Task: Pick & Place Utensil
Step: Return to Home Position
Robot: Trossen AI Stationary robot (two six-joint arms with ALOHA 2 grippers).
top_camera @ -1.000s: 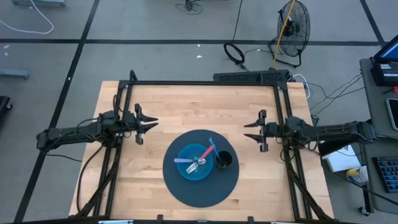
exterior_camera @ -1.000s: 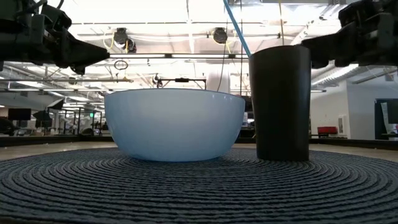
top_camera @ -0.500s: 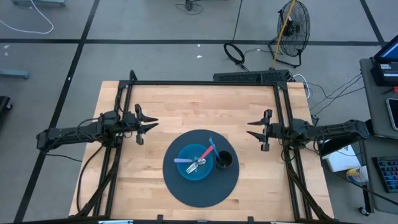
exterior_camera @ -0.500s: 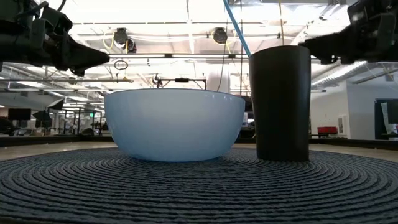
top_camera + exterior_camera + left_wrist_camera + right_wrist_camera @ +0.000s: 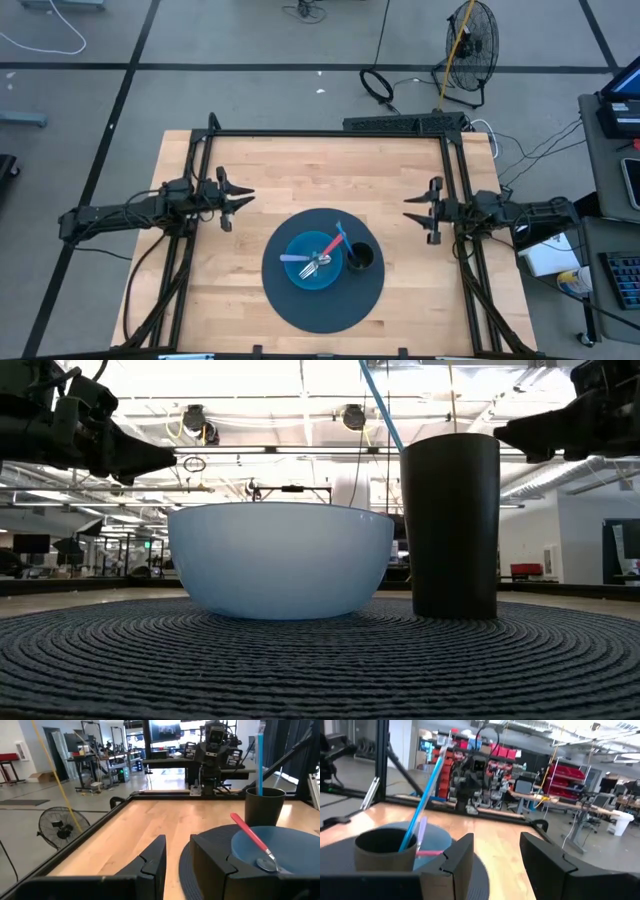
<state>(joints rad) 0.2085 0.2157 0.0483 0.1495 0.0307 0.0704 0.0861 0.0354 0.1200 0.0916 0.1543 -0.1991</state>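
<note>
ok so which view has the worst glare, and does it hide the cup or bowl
Low view: worst, the ceiling lights behind blow out the top, so the black cup, left gripper and right gripper read as dark silhouettes; the blue bowl is readable. High view: even light, no glare on the mat. Right wrist view: bright ceiling patch only, the blue straw shows plainly.

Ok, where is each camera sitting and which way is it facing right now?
High view: overhead, looking straight down; left tool and right tool flank the blue mat.
Low view: at mat level, facing the blue bowl and black cup; both tools at upper corners.
Left wrist view: on the left arm, facing the right arm; own fingers show.
Right wrist view: on the right arm, facing the left arm; own fingers show.
Shared: both wrist views show the blue straw in the black cup.
</note>
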